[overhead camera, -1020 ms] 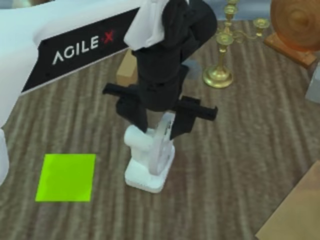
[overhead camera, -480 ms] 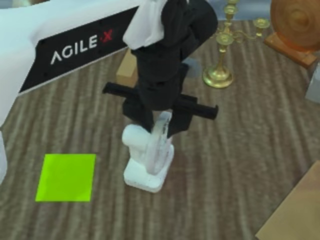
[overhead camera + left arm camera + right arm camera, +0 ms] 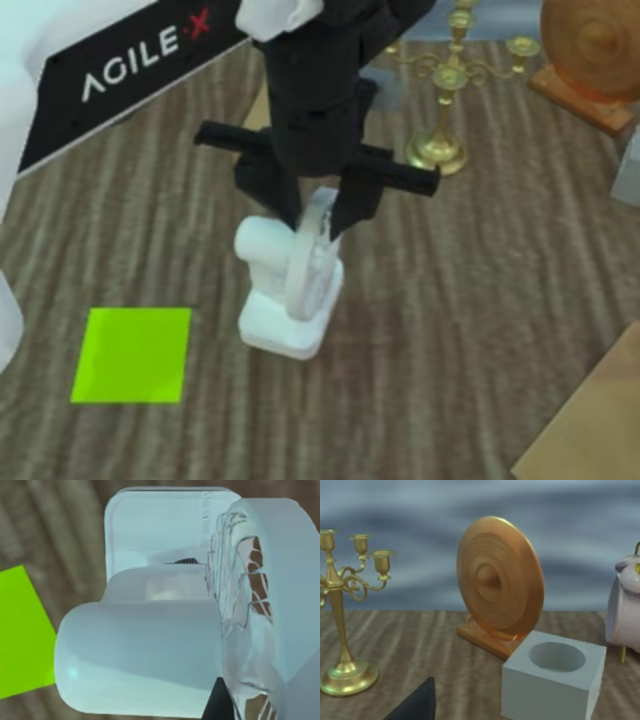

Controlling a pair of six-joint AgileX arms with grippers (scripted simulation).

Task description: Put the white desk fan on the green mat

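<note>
The white desk fan (image 3: 285, 320) is held upright just above the middle of the table in the top view, its grilled head edge-on. My left gripper (image 3: 318, 212) comes down from above and is shut on that head, one black finger (image 3: 288, 205) on each side. The left wrist view is filled by the fan (image 3: 145, 655), with one dark fingertip (image 3: 217, 705) against the grille. The green mat (image 3: 132, 355) lies flat to the fan's left, about a base width away, and its corner (image 3: 20, 630) shows beside the motor housing. My right gripper (image 3: 417, 705) is outside the top view, only a dark sliver in its wrist view.
A golden candelabra (image 3: 440, 110) stands behind the fan to the right. A round wooden disc on a stand (image 3: 590, 45) is at the far right, with a grey block with a round hole (image 3: 552, 680) beside it. A wooden board (image 3: 590, 430) covers the near right corner.
My left gripper has lifted the fan a little off the table and slightly to the left. The arm's white link has swung the same way. The mat has not moved.
</note>
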